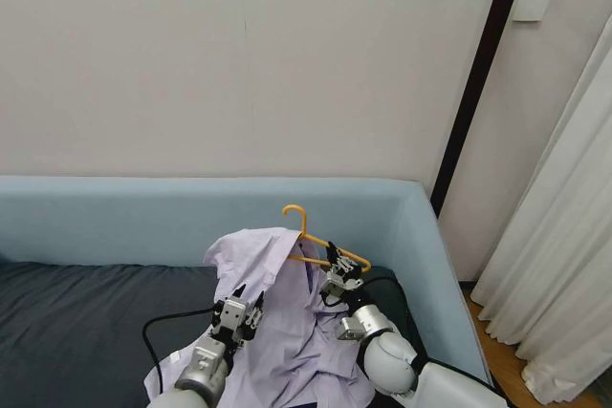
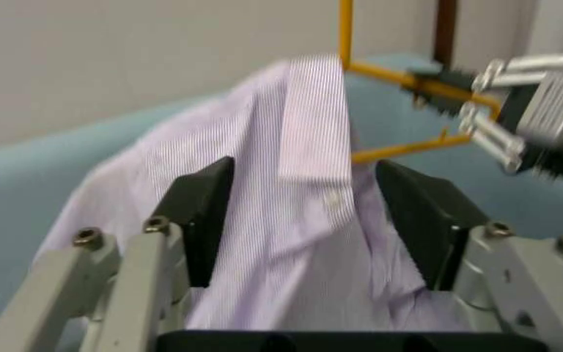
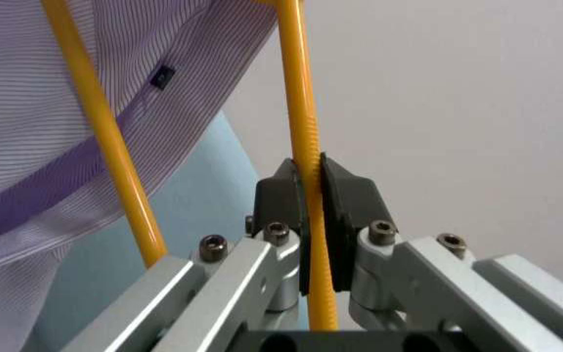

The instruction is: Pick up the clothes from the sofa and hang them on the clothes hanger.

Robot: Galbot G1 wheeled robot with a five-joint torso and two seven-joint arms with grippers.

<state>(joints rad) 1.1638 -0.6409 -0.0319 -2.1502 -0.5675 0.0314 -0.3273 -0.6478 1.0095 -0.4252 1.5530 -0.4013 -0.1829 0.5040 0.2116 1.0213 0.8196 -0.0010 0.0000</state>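
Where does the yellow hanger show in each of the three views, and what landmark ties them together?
Head view: hanger at centre, above the sofa, held by the right gripper.
Left wrist view: hanger beyond the shirt, right gripper on it.
Right wrist view: hanger clamped in the right gripper.
Shared landmark: the shirt draped over the hanger.

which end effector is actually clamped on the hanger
The right end effector: it is shut on a bar of the yellow hanger. The left end effector is open, facing the lilac striped shirt draped over that hanger.
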